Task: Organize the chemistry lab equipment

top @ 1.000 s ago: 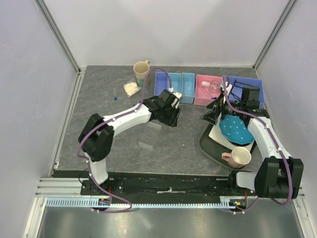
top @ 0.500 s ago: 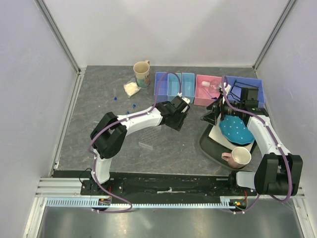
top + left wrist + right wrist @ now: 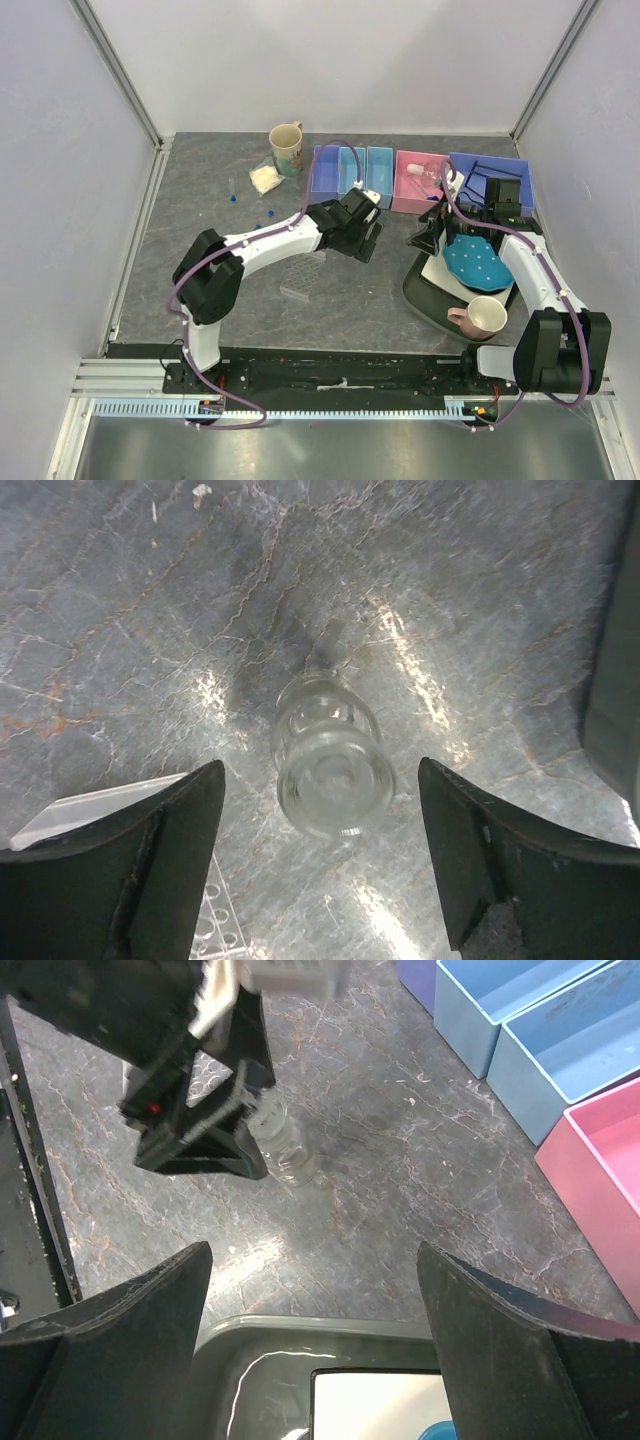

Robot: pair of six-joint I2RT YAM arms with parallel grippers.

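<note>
The left gripper [image 3: 320, 770] hovers with its black jaws spread wide on either side of a small clear ribbed bottle [image 3: 285, 1148], touching neither side of it. The bottle sits on the grey stone-patterned tabletop [image 3: 200, 250], on the robot's side of the light blue plastic bin [image 3: 378, 176]. The right gripper [image 3: 312, 1250], further right of that bin, has its jaws parted and holds nothing.

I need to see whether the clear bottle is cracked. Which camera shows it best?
The left wrist view: the clear bottle fills the centre between the fingers of the open left claw, touching neither. The right wrist view shows it smaller, partly behind that claw. In the top view the left arm hides it.
</note>
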